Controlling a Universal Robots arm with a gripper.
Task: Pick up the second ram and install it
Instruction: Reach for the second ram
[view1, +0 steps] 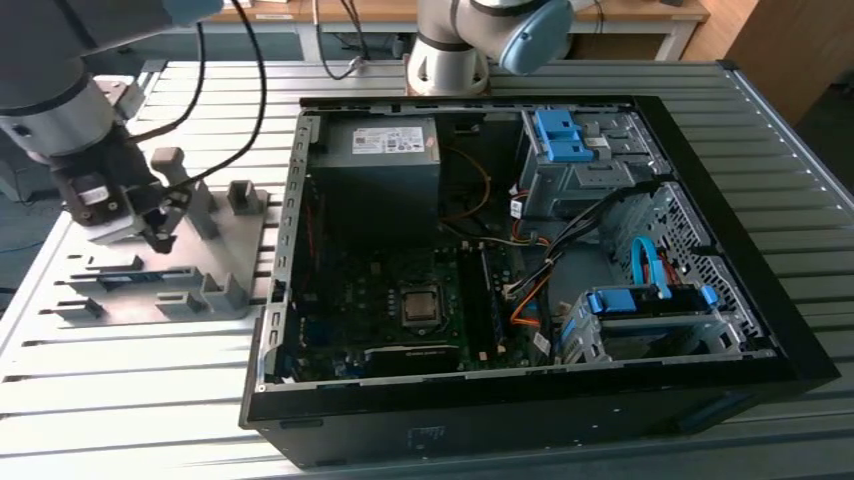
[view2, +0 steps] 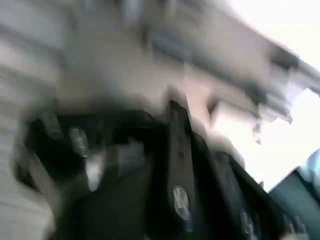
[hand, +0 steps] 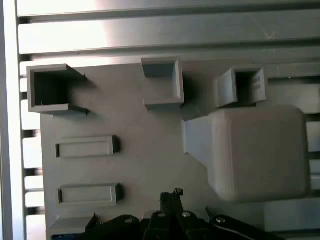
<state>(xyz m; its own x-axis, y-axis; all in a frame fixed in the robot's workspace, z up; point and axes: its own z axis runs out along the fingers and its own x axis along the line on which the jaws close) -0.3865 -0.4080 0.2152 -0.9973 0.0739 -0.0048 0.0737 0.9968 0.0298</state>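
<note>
Silver slatted metal desk (view1: 120, 400): carries everything on show, with the computer in the middle and the fixture at the exterior view's left.
Black open-sided computer case (view1: 534, 405): lying flat and wide open, so we see the green circuit board (view1: 387, 300) inside.
Grey box-shaped power supply (view1: 380, 165): sits in the case beyond the board.
Grey robot arm (view1: 60, 120): reaches in over the desk at the exterior view's left, well clear of the case.
Flat grey plastic fixture plate (view1: 240, 240) (hand: 135, 160): lies on the desk just beside the case, with upright posts (view1: 247, 195) and open square pockets (hand: 50, 87).
Black end effector (view1: 160, 235) (hand: 172, 197): down low over the plate, beside a tall post. Open or closed? Closed, but I cannot tell whether it touches the plate.
Long, narrow dark memory stick, the second ram (view1: 134, 268): resting on edge in the fixture's low holders, near the end effector and apart from it, outside the case.
</note>
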